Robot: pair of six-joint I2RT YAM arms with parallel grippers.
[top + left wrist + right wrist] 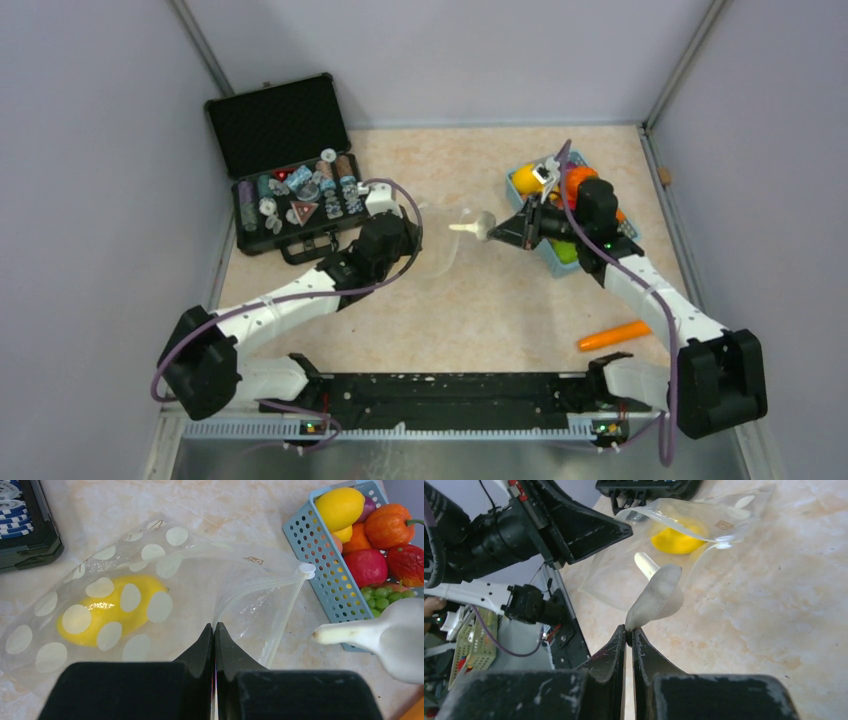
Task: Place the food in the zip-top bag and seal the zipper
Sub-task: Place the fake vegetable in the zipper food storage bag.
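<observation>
The zip-top bag (150,555), clear with white dots, lies on the table with a yellow food (107,611) inside. Its mouth stands open toward the right, and the white zipper (286,612) ends in a slider. My left gripper (214,626) is shut on the bag's upper lip and holds it up; it shows in the top view (412,232) too. My right gripper (629,629) is shut on the tip of a white toy food with a stem (658,597), held in the air just right of the bag's mouth (472,228), stem pointing at the bag.
A light-blue basket (320,555) at the right holds a lemon, an orange pepper, red fruits and green grapes. An orange carrot (613,336) lies near the right arm's base. An open black case (290,170) of trinkets stands at the back left.
</observation>
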